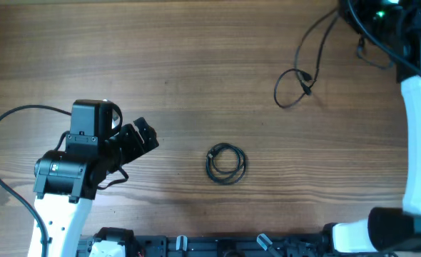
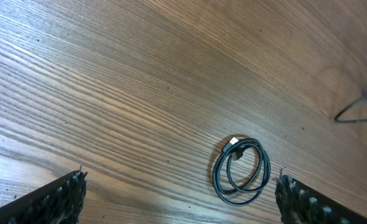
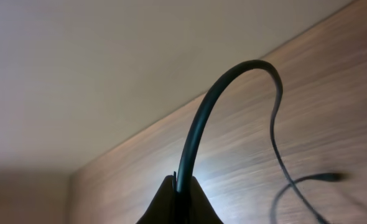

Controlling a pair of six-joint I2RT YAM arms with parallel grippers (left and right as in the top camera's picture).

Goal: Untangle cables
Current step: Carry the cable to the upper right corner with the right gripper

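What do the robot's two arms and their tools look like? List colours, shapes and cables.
Both arms have white rounded links and black joint housings: left arm, right arm. A thick black cable runs from the left arm. The left tool is black, its fingers rough-textured. The right tool shows a dark pointed tip.

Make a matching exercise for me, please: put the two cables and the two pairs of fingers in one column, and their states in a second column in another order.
Things
1. coiled cable
2. loose cable
3. left fingers
4. right fingers

States
A. open wide, holding nothing
B. lying in small loops, untouched
C. shut on a cable
D. held along its middle, the ends trailing in a loose curl

Pairs: 1-B, 2-D, 3-A, 4-C
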